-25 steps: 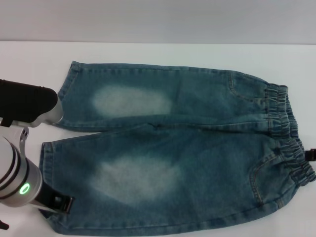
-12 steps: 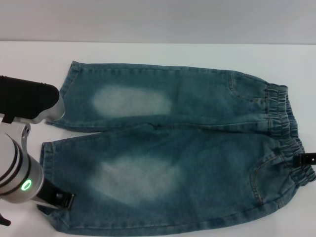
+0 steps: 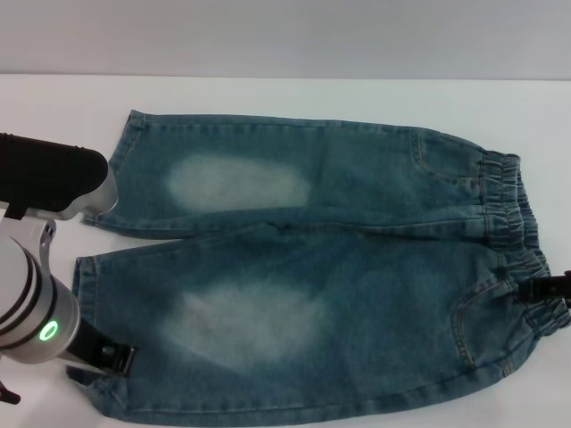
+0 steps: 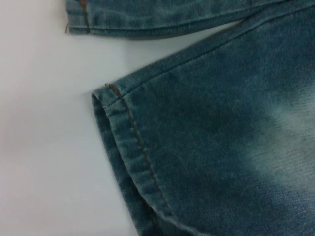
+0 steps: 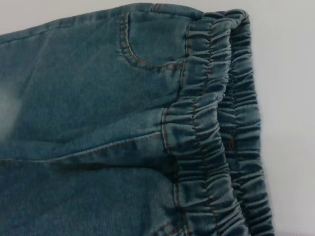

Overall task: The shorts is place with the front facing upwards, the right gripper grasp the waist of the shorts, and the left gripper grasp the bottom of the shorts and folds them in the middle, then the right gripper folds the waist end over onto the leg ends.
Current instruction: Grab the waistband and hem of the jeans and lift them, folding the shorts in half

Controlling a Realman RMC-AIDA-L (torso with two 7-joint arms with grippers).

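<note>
Flat on the white desk (image 3: 53,107), the shorts (image 3: 312,267) look soft, floppy; grip waistband and hems. Jaws' state: cannot tell.

The left gripper (image 3: 114,358) is visible at the near leg hem, fingers unreadable. The right gripper (image 3: 546,287) is cut off by the picture's edge at the waistband. The shorts (image 3: 312,276) run past the lower edge.

No text, label or brand could be read anywhere. The shorts (image 3: 321,276) bore stitching, pockets and pale faded patches.
</note>
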